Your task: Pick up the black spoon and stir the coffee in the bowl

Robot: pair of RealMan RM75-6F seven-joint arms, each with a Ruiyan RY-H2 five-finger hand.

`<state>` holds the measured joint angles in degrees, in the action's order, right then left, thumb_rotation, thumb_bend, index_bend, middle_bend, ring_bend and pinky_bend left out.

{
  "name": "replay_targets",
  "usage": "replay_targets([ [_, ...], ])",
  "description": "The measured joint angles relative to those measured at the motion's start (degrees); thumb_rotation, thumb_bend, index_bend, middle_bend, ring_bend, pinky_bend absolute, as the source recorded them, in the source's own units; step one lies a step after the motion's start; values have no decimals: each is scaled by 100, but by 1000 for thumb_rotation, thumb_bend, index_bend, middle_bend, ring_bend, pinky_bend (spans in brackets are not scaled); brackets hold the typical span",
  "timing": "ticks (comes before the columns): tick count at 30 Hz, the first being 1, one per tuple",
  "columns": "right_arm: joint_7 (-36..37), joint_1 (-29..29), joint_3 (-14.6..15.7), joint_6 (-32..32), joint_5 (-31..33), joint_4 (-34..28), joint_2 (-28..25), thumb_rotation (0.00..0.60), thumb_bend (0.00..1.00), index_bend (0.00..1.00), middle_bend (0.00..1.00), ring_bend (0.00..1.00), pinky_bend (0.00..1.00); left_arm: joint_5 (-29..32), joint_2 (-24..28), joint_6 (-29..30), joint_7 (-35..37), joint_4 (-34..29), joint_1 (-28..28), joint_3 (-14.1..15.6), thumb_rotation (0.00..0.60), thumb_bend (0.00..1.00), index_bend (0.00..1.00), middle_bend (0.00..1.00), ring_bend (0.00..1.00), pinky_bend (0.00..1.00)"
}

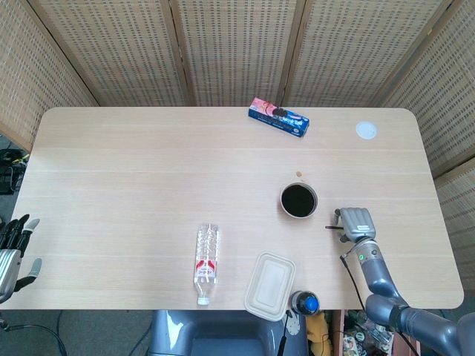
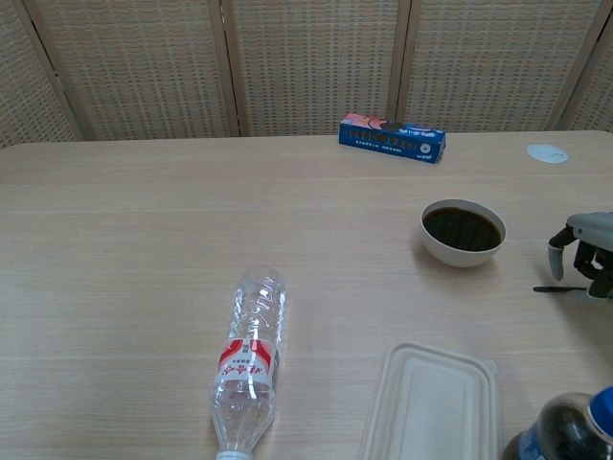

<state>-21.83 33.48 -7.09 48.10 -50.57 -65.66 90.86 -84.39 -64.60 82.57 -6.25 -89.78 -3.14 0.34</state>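
A white bowl [image 1: 298, 200] [image 2: 463, 231] of dark coffee stands right of the table's middle. The black spoon [image 1: 331, 228] [image 2: 554, 287] lies flat on the table to the right of the bowl; only its thin end shows, the rest is hidden under my right hand [image 1: 355, 222] [image 2: 586, 249]. That hand arches over the spoon with its fingers curled down toward the table. Whether it grips the spoon cannot be seen. My left hand [image 1: 13, 248] hangs off the table's left front corner, fingers spread and empty.
A clear plastic bottle [image 1: 208, 254] [image 2: 251, 352] lies on its side at the front. A lidded white food box [image 1: 270, 285] [image 2: 431, 402] and a blue-capped dark bottle [image 1: 304, 302] [image 2: 567, 431] stand at the front edge. A blue snack box [image 1: 278, 117] and a small white disc [image 1: 366, 130] sit far back.
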Motion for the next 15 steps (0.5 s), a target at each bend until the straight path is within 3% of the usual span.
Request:
replay_targets([
  [15,-113,37,-6,-136,110,220,150,600,455,532,946,985,1000,10,5,-17,52,26,13,17,600,446,0,0,0,0],
])
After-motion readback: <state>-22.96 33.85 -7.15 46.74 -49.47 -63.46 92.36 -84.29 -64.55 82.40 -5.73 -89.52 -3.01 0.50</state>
